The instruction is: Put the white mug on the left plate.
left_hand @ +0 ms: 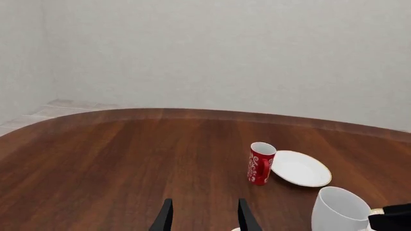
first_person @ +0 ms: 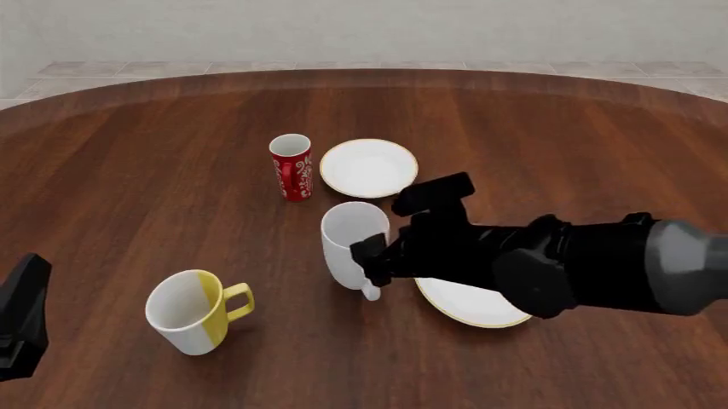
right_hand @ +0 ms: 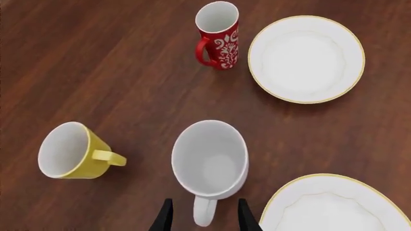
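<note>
My right gripper [right_hand: 203, 219] sits at the white mug [first_person: 354, 243], one finger on each side of its loop handle [right_hand: 204, 211]. In the right wrist view both dark fingers [right_hand: 164, 219] flank the handle closely, though I cannot tell whether they press it or only bracket it. The mug stands upright, mouth up, near the middle of the wooden table [first_person: 136, 153]; whether its base touches the wood, I cannot tell from here.

The small plate [first_person: 367, 167], white with a thin gold rim, lies farther out on the table, apart from the mug and bare. The red patterned cup [first_person: 291, 167] stands just beside that plate, on its left in the front view. The larger gold-rimmed plate [first_person: 472, 305] lies under my right arm [first_person: 569, 266], near the mug. The yellow-and-white mug [first_person: 191, 311] stands upright, well to the left.

My left gripper [left_hand: 203, 219] hangs over bare wood, fingers apart, holding nothing.
</note>
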You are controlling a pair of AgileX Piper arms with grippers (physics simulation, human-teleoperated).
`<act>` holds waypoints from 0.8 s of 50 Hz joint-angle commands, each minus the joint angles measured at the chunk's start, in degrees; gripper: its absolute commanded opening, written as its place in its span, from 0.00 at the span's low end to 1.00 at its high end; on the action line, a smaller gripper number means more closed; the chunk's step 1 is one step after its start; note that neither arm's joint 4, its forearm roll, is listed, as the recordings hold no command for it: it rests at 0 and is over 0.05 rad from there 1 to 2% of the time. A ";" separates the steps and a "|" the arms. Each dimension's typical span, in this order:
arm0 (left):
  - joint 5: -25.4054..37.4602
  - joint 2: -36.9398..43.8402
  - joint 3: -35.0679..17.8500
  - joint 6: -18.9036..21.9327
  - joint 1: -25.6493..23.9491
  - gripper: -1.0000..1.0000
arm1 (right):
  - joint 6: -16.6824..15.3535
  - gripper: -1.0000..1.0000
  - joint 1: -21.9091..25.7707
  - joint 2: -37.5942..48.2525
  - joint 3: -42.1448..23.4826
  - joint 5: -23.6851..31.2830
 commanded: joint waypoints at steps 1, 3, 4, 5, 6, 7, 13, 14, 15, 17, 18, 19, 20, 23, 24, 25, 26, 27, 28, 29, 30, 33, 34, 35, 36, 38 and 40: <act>-0.11 -0.01 0.07 -0.06 0.02 1.00 | 1.23 1.00 0.87 1.40 -0.07 -0.82; -0.13 -0.01 0.11 -0.08 0.03 1.00 | 1.08 1.00 0.87 1.43 -0.02 -0.94; -0.14 -0.01 0.11 -0.08 0.03 1.00 | 1.08 1.00 0.87 1.43 -0.02 -0.94; -0.15 -0.01 0.13 -0.08 0.00 1.00 | 1.35 1.00 1.01 1.72 0.02 -1.10; -0.15 -0.01 0.13 -0.08 0.00 1.00 | 1.35 1.00 1.01 1.72 0.02 -1.10; -0.14 -0.01 0.15 -0.07 0.00 1.00 | 1.53 1.00 1.10 2.03 0.14 -1.33; -0.15 -0.01 0.20 -0.04 -0.09 1.00 | 2.43 1.00 1.07 3.01 1.04 -2.52; -0.15 -0.01 0.17 -0.01 -0.11 1.00 | 2.53 1.00 1.14 3.18 1.18 -2.74; -0.15 -0.01 0.18 -0.02 -0.13 1.00 | 2.74 1.00 1.25 3.48 1.30 -3.00; -0.12 -0.01 0.18 -0.02 -0.11 1.00 | 3.05 1.00 1.43 3.93 1.43 -3.32; -0.12 -0.01 0.18 -0.02 -0.11 1.00 | 3.05 1.00 1.43 3.93 1.43 -3.33; -0.11 -0.01 0.15 -0.04 -0.11 1.00 | 3.11 1.00 1.38 4.02 1.51 -3.40; -0.10 -0.01 0.15 0.01 -0.13 1.00 | 3.31 1.00 1.47 4.09 1.52 -3.37; -0.09 -0.01 0.16 0.05 -0.22 1.00 | 3.42 1.00 1.56 3.97 1.57 -3.28; -0.09 -0.01 0.16 0.03 -0.21 1.00 | 3.40 1.00 1.54 3.93 1.62 -3.28; -0.09 -0.01 0.15 0.04 -0.22 1.00 | 3.41 1.00 1.55 3.92 1.70 -3.32; -0.09 -0.01 0.14 0.02 -0.21 1.00 | 3.49 1.00 1.63 3.98 1.72 -3.35; -0.10 -0.01 0.14 0.03 -0.20 1.00 | 3.47 1.00 1.67 4.04 1.75 -3.38; -0.11 -0.01 0.12 0.01 -0.18 1.00 | 3.50 1.00 1.75 4.13 1.78 -3.43; -0.12 -0.01 0.12 0.00 -0.17 1.00 | 3.63 1.00 1.88 4.26 1.76 -3.46; -0.12 -0.01 0.13 0.02 -0.17 1.00 | 3.68 1.00 1.95 4.37 1.73 -3.50; -0.16 -0.01 0.19 0.03 -0.20 1.00 | 3.96 1.00 2.11 4.56 1.67 -3.55; -0.16 -0.01 0.19 0.04 -0.18 1.00 | 3.94 1.00 2.13 4.59 1.68 -3.58; -0.16 -0.01 0.19 0.04 -0.18 1.00 | 3.94 1.00 2.13 4.59 1.68 -3.58; -0.15 -0.01 0.19 0.01 -0.19 1.00 | 3.88 1.00 2.05 4.58 1.79 -3.65; -0.13 -0.01 0.22 0.02 -0.22 1.00 | 3.96 1.00 2.06 4.70 1.86 -3.74; -0.15 -0.01 0.23 0.02 -0.22 1.00 | 4.02 1.00 2.04 4.90 2.02 -3.90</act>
